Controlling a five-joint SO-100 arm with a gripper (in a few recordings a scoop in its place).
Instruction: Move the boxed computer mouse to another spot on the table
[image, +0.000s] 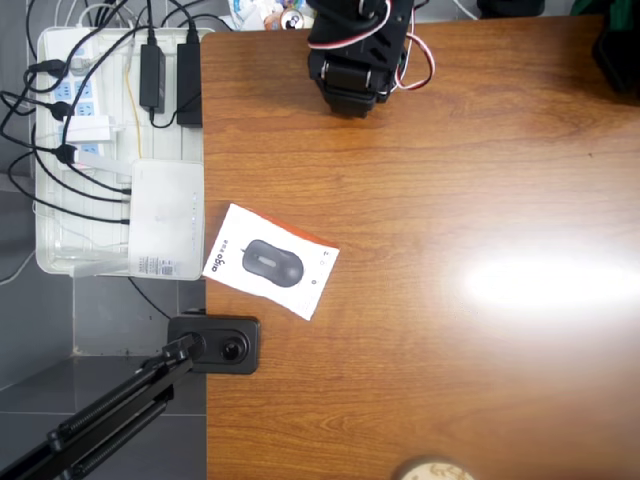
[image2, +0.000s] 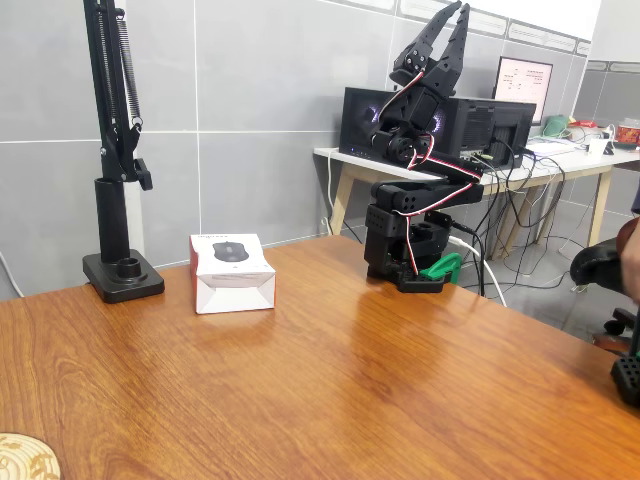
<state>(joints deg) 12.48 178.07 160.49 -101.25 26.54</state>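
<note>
The boxed computer mouse (image: 270, 262) lies flat near the left edge of the wooden table (image: 450, 200), its face with the dark grey mouse up and an orange-red edge on its far side. In the fixed view the boxed mouse (image2: 232, 272) sits at the far left of the table (image2: 330, 390). My black arm (image: 355, 50) is folded at the table's far edge, well away from the box. My gripper (image2: 460, 8) points straight up, high above the arm's base, its fingers together at the tips and holding nothing.
A white tray (image: 60, 150) of power strips and cables hangs beside the table's left edge, with a plain white router-like box (image: 165, 215) on it. A black camera stand base (image: 215, 343) (image2: 122, 275) sits near the mouse box. A round wooden disc (image: 430, 470) lies at the near edge.
</note>
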